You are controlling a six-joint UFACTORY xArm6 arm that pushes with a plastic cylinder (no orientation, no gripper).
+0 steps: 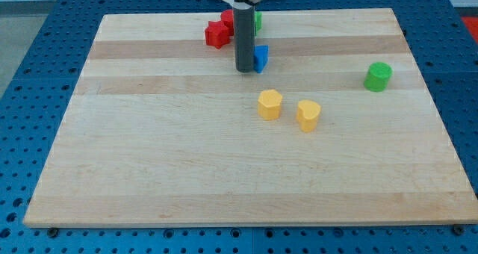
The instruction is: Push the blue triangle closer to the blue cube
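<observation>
One blue block (261, 58) lies in the upper middle of the wooden board (149, 149). Its left part is hidden behind my rod, so I cannot tell its shape. My tip (244, 72) rests on the board right against the blue block's left side. No second blue block shows in the view; it may be hidden behind the rod.
Two red blocks (217, 34) (227, 19) sit close together to the upper left of the tip. A green block (258, 19) peeks out behind the rod. A green cylinder (378, 76) stands at the right. Two yellow blocks (269, 104) (308, 114) lie below the tip.
</observation>
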